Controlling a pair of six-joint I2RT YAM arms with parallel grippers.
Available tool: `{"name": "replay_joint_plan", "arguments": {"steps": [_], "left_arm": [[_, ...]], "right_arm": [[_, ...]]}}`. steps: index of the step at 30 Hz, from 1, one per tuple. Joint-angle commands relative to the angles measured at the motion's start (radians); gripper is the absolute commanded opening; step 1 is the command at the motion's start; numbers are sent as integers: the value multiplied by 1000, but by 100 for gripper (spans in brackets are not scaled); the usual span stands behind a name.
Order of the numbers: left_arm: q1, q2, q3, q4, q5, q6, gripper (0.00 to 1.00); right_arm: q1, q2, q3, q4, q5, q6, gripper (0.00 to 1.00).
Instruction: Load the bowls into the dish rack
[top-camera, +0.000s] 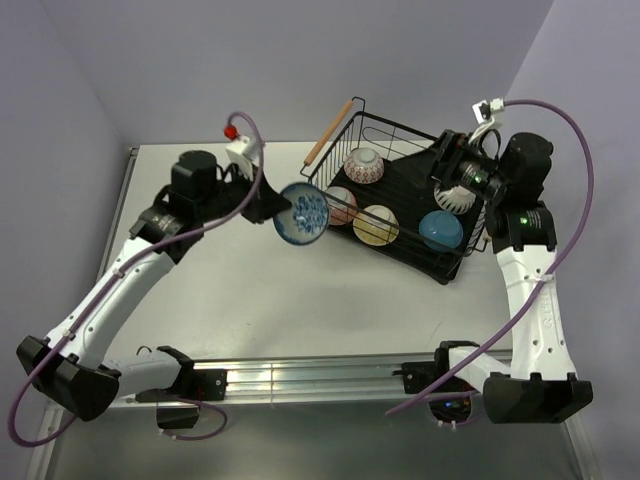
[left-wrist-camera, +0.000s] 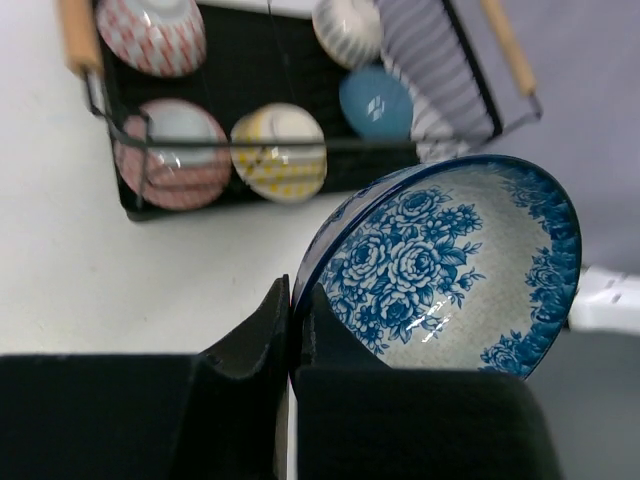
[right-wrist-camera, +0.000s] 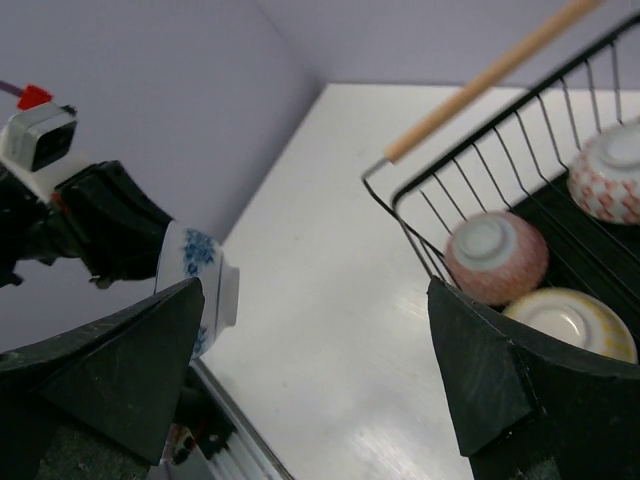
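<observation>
My left gripper (top-camera: 280, 205) is shut on the rim of a white bowl with blue flowers (top-camera: 302, 213) and holds it tilted on edge above the table, just left of the dish rack (top-camera: 400, 126). The left wrist view shows the fingers (left-wrist-camera: 270, 320) pinching that bowl's rim (left-wrist-camera: 450, 270). The black wire rack holds a red-patterned bowl (top-camera: 364, 165), a pink bowl (top-camera: 341, 204), a yellow bowl (top-camera: 376, 225), a blue bowl (top-camera: 441, 230) and a striped bowl (top-camera: 463, 196), all upside down. My right gripper (top-camera: 447, 170) hovers over the rack's right end, open and empty (right-wrist-camera: 315, 330).
The rack's wooden handle (top-camera: 328, 132) sticks out over its left end, close to the held bowl. Lilac walls close in behind and on both sides. An aluminium rail (top-camera: 300, 375) runs along the table's near edge between the arm bases.
</observation>
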Motion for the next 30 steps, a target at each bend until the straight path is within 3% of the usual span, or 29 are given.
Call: {"name": "replay_joint_plan", "arguments": {"steps": [1, 8, 17, 30], "left_arm": [[74, -4, 113, 85, 51, -139, 0], [143, 46, 150, 260, 152, -314, 0], [153, 91, 90, 441, 185, -503, 0], [153, 117, 82, 451, 182, -506, 0]], "right_arm": [[32, 29, 93, 139, -57, 142, 100], [167, 95, 135, 248, -71, 284, 100], [334, 159, 147, 207, 16, 238, 100], [477, 213, 164, 213, 35, 244, 100]]}}
